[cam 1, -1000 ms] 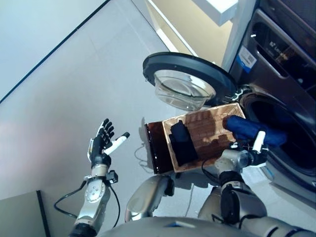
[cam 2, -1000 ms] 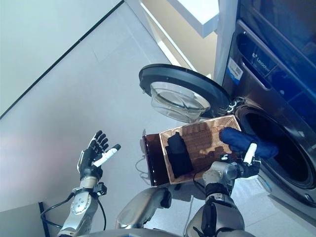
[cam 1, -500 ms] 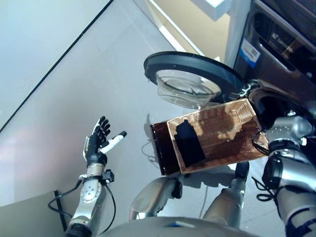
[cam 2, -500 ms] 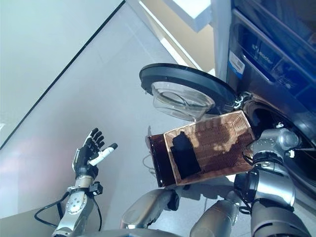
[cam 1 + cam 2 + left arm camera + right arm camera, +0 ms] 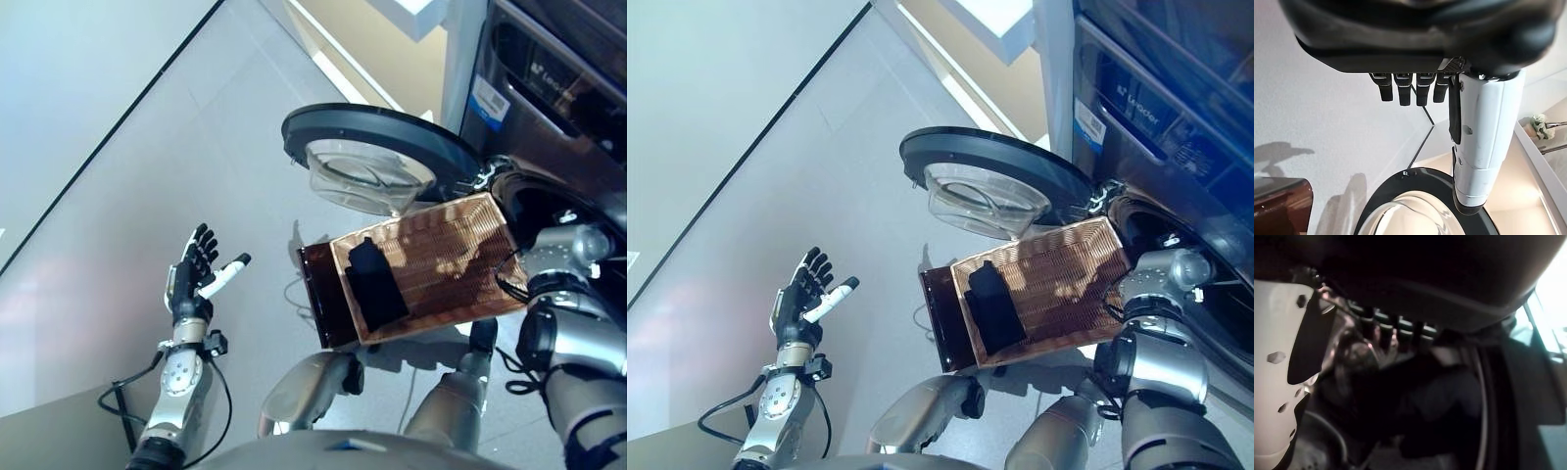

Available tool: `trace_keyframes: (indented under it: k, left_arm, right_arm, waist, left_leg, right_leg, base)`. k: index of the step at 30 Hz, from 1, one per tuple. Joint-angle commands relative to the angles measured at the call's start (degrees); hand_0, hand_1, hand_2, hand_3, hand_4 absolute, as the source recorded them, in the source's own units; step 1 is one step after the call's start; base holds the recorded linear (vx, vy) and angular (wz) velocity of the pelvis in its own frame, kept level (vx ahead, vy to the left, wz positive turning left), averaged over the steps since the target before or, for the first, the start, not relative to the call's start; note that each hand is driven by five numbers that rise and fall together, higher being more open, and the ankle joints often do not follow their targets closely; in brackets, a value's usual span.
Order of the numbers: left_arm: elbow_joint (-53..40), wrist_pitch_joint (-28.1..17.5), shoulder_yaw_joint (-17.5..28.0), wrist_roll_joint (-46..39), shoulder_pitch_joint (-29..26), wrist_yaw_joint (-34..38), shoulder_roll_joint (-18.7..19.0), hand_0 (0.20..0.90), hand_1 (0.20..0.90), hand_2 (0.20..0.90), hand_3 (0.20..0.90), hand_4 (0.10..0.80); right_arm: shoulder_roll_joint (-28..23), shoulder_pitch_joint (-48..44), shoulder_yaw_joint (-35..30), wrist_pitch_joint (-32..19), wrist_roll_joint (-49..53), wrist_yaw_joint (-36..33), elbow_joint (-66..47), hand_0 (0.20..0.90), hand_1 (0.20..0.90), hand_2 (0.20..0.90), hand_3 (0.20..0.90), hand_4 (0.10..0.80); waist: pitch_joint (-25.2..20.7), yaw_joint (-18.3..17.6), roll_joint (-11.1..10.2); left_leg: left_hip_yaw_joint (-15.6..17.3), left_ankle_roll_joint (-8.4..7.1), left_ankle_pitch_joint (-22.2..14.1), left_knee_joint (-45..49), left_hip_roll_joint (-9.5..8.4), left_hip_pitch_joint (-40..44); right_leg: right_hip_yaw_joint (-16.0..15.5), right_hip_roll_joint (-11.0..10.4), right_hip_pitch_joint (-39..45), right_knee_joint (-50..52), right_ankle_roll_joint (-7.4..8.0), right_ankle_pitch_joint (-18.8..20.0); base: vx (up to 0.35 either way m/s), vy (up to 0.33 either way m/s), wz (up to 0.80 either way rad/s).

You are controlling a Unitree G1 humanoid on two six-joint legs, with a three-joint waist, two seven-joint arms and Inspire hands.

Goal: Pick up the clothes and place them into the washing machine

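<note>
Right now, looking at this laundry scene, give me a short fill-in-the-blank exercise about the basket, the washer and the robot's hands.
1. The washing machine door stands ____.
2. A ____ garment lies in the wicker basket.
3. The left hand hovers over the floor with its fingers ____.
4. The right hand reaches into the washing machine's ____.

Missing words: open; black; open; drum
</note>
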Motion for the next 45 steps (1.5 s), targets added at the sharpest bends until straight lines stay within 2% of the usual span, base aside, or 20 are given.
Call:
trace_keyframes:
  k: [1, 4, 5, 7, 10, 11, 12, 13, 16, 21, 24, 31, 34, 35, 36, 45]
  left_arm:
    - [-5.90, -5.21, 5.19, -0.32, -0.01, 1.41, 1.57, 0.900, 0.900, 0.900, 0.900, 0.800]
    - [-5.57, -4.72, 5.53, 0.08, 0.11, 0.66, 1.11, 0.900, 0.900, 0.900, 0.900, 0.800]
    - [-5.57, -4.72, 5.62, 0.07, 0.21, 0.64, 1.20, 0.900, 0.900, 0.900, 0.900, 0.800]
    - [-5.37, -4.48, 6.26, -0.04, 0.41, 0.11, 0.53, 0.900, 0.900, 0.900, 0.900, 0.800]
    - [-5.22, -4.39, 7.16, 0.16, 0.77, -0.03, 0.40, 0.900, 0.900, 0.900, 0.900, 0.800]
    - [-5.24, -4.38, 7.21, 0.16, 0.86, -0.03, 0.44, 0.900, 0.900, 0.900, 0.900, 0.800]
    - [-5.06, -4.05, 7.89, 0.58, 0.62, 0.09, 0.38, 0.900, 0.900, 0.900, 0.900, 0.800]
    - [-5.07, -4.04, 7.94, 0.59, 0.65, 0.09, 0.38, 0.900, 0.900, 0.900, 0.900, 0.800]
    - [-5.29, -3.78, 9.31, 1.41, 0.76, 0.04, 0.33, 0.900, 0.900, 0.900, 0.900, 0.800]
    - [-5.71, -3.12, 10.70, 2.04, 0.63, -0.22, 0.37, 0.900, 0.900, 0.900, 0.900, 0.800]
    - [-6.19, -2.25, 11.67, 2.51, 0.03, -0.91, 0.67, 0.900, 0.900, 0.900, 0.900, 0.800]
    - [-9.56, -1.44, 13.88, 4.52, -1.18, -0.25, 1.55, 0.900, 0.900, 0.900, 0.900, 0.800]
    - [-10.87, -1.55, 14.31, 4.95, -2.02, 0.29, 1.49, 0.900, 0.900, 0.900, 0.900, 0.800]
    - [-11.95, -1.67, 14.53, 5.23, -2.74, 0.86, 1.46, 0.900, 0.900, 0.900, 0.900, 0.800]
    - [-12.36, -1.67, 14.75, 5.55, -3.15, 1.12, 1.60, 0.900, 0.900, 0.900, 0.900, 0.800]
    - [-15.89, -2.77, 14.56, 6.37, -5.02, 3.65, 1.46, 0.900, 0.900, 0.900, 0.900, 0.800]
  right_arm:
    - [0.57, 3.55, 4.87, -1.13, -3.65, 2.04, -1.85, 0.900, 0.900, 0.900, 0.900, 0.800]
    - [6.73, 7.11, 7.92, 1.17, -3.88, 4.57, -0.81, 0.900, 0.900, 0.900, 0.900, 0.800]
    - [6.95, 7.34, 7.92, 1.17, -3.86, 4.56, -1.04, 0.900, 0.900, 0.900, 0.900, 0.800]
    - [11.90, 10.19, 10.07, 1.98, -4.95, 5.68, -0.90, 0.900, 0.900, 0.900, 0.900, 0.800]
    - [15.86, 13.60, 14.45, 3.40, -9.06, 6.49, -2.09, 0.900, 0.900, 0.900, 0.900, 0.800]
    - [15.99, 13.74, 14.50, 3.42, -9.13, 6.38, -2.26, 0.900, 0.900, 0.900, 0.900, 0.800]
    - [17.72, 15.43, 17.80, 4.81, -12.38, 6.93, -2.84, 0.900, 0.900, 0.900, 0.900, 0.800]
    - [17.77, 15.44, 17.84, 4.84, -12.45, 6.85, -2.90, 0.900, 0.900, 0.900, 0.900, 0.800]
    - [21.23, 18.33, 23.44, 6.07, -15.94, 8.97, -6.71, 0.900, 0.900, 0.900, 0.900, 0.800]
    - [23.18, 19.26, 28.82, 8.48, -18.88, 11.33, -6.59, 0.900, 0.900, 0.900, 0.900, 0.800]
    - [24.05, 18.44, 34.39, 10.65, -22.24, 13.67, -4.81, 0.900, 0.900, 0.900, 0.900, 0.800]
    - [26.83, 16.54, 37.10, 11.09, -22.15, 14.43, -1.77, 0.900, 0.900, 0.900, 0.900, 0.800]
    - [27.21, 15.86, 37.20, 10.95, -21.63, 14.35, -1.03, 0.900, 0.900, 0.900, 0.900, 0.800]
    - [27.57, 15.14, 37.34, 10.85, -20.83, 14.34, -0.24, 0.900, 0.900, 0.900, 0.900, 0.800]
    - [27.61, 14.64, 37.29, 10.70, -20.55, 14.07, 0.32, 0.900, 0.900, 0.900, 0.900, 0.800]
    - [27.62, 9.21, 37.57, 10.14, -17.73, 12.77, 1.44, 0.900, 0.900, 0.900, 0.900, 0.800]
  waist:
    - [-3.42, 1.55, -2.48]
    - [-2.26, 0.91, -4.21]
    - [-2.31, 0.86, -4.32]
    - [-1.55, 0.75, -5.87]
    - [-0.56, 0.40, -7.92]
    - [-0.54, 0.30, -7.97]
    - [0.02, 0.28, -9.19]
    - [0.04, 0.22, -9.20]
    - [1.14, 0.26, -11.59]
    - [1.99, 0.82, -13.73]
    - [2.75, 2.29, -15.54]
    - [4.37, 4.75, -18.33]
    - [5.07, 5.46, -18.85]
    - [5.31, 5.91, -19.40]
    - [5.57, 6.23, -19.58]
    - [8.33, 8.11, -19.46]
  left_leg:
    - [-3.60, -6.38, -1.11, 3.97, 1.91, -5.47]
    - [-3.63, -6.32, -1.02, 4.37, 2.30, -5.61]
    - [-3.62, -6.32, -1.02, 4.40, 2.31, -5.61]
    - [-3.85, -6.34, -1.04, 5.02, 2.61, -5.73]
    - [-4.39, -6.36, -1.38, 5.79, 2.94, -5.46]
    - [-4.42, -6.36, -1.40, 5.81, 2.91, -5.41]
    - [-4.71, -6.38, -1.28, 6.21, 3.15, -5.51]
    - [-4.73, -6.39, -1.29, 6.23, 3.14, -5.50]
    - [-5.14, -6.36, -1.15, 7.11, 3.47, -5.85]
    - [-6.05, -6.33, -0.96, 7.69, 3.75, -6.39]
    - [-7.21, -6.38, -0.77, 8.32, 3.93, -7.25]
    - [-9.40, -6.66, -0.80, 9.55, 3.90, -9.33]
    - [-9.96, -6.87, -0.71, 9.89, 3.74, -10.35]
    - [-10.45, -7.33, -2.45, 10.15, 3.73, -10.27]
    - [-10.59, -7.43, -2.57, 10.37, 3.71, -10.60]
    - [-10.81, -7.40, -3.25, 12.12, 3.38, -13.65]
  right_leg:
    - [-0.24, 0.97, 0.20, 6.49, -4.83, -6.42]
    - [-0.43, 1.57, 0.29, 6.46, -5.09, -6.05]
    - [-0.42, 1.58, 0.32, 6.42, -5.11, -6.01]
    - [-0.72, 1.99, 0.96, 6.13, -5.29, -5.85]
    - [-1.35, 2.05, 1.62, 6.57, -5.40, -6.02]
    - [-1.38, 2.02, 1.70, 6.61, -5.40, -6.07]
    - [-1.65, 2.21, 1.90, 6.87, -5.49, -5.94]
    - [-1.67, 2.20, 1.93, 6.87, -5.49, -5.95]
    - [-2.47, 2.52, 2.28, 7.06, -5.66, -5.61]
    - [-3.65, 2.55, 2.36, 7.43, -5.73, -5.46]
    - [-4.99, 2.63, 2.28, 7.96, -5.93, -5.57]
    - [-7.71, 2.95, 1.90, 8.69, -6.27, -6.21]
    - [-8.56, 2.90, 1.50, 9.06, -6.36, -6.36]
    - [-8.73, 3.02, 1.70, 9.61, -6.21, -8.18]
    - [-9.03, 3.06, 1.70, 9.74, -6.29, -8.48]
    - [-9.50, 2.54, -0.46, 10.92, -6.51, -8.67]
  base:
    - [-0.013, -0.024, 0.11]
    - [-0.054, -0.027, 0.03]
    - [-0.049, -0.032, 0.02]
    - [-0.052, -0.048, 0.00]
    - [-0.028, -0.047, 0.01]
    - [-0.055, -0.038, 0.06]
    - [-0.038, -0.022, 0.06]
    - [-0.056, -0.039, 0.08]
    - [-0.057, -0.038, 0.07]
    - [-0.045, -0.034, 0.15]
    - [-0.034, -0.046, 0.20]
    - [-0.018, -0.047, 0.23]
    - [0.021, -0.039, 0.19]
    - [0.094, -0.073, 0.31]
    - [0.104, -0.050, 0.28]
    - [0.004, 0.013, 0.10]
